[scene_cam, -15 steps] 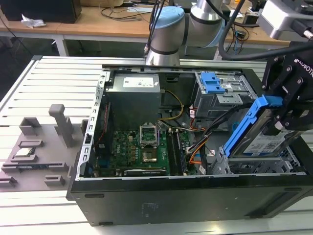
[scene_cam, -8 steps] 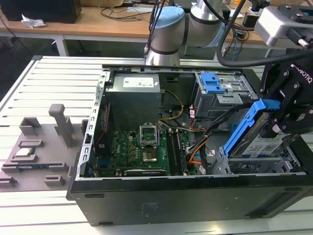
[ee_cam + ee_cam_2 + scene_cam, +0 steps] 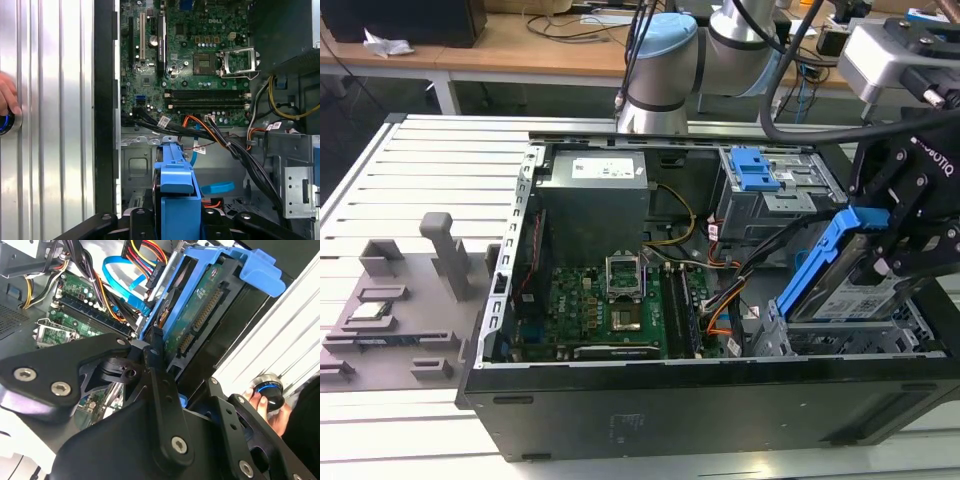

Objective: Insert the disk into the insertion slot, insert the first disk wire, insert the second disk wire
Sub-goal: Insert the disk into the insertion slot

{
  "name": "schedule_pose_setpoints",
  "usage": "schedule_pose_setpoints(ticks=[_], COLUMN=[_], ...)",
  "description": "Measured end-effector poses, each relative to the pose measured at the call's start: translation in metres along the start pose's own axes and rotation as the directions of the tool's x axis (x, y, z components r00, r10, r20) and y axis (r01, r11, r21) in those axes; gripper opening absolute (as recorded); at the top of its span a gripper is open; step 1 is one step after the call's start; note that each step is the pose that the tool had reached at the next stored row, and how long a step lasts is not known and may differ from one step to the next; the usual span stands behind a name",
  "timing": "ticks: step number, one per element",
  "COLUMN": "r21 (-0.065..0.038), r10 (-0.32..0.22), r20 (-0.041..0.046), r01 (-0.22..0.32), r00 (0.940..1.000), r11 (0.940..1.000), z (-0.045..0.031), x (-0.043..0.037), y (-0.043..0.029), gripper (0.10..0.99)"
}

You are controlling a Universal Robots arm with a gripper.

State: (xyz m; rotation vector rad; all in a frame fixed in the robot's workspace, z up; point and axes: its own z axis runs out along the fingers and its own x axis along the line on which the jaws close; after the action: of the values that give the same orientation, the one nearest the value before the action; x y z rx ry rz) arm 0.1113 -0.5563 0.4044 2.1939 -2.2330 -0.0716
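Gripping flat blue-framed disk (image 3: 858, 295), tilted at perforated silver insertion slot (image 3: 772, 338)

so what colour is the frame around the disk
Bright blue; the frame on the disk shows best in the exterior view.

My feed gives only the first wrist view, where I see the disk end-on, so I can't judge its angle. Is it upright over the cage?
Observer: No. In the exterior view the disk, held by the gripper, leans, its top toward that view's right and its lower end at the cage.
Operator: Which side is the circuit board on?
Observer: The second wrist view shows the green circuit board facing that camera.
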Motion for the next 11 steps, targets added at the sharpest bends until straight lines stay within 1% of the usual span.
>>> schedule_pose_setpoints(ticks=[2,7,11], r21=[0.000,0.000,0.000], r10=[0.000,0.000,0.000], r20=[0.0000,-0.0001,-0.0001], r01=[0.000,0.000,0.000], r00=[1.0000,1.0000,1.0000], r11=[1.0000,1.0000,1.0000], z=[0.0023,0.0048,0.0050], x=[0.0001,0.0001,0.0001], y=[-0.0001,-0.0002,-0.0002], gripper=[0.361,0.361,0.361])
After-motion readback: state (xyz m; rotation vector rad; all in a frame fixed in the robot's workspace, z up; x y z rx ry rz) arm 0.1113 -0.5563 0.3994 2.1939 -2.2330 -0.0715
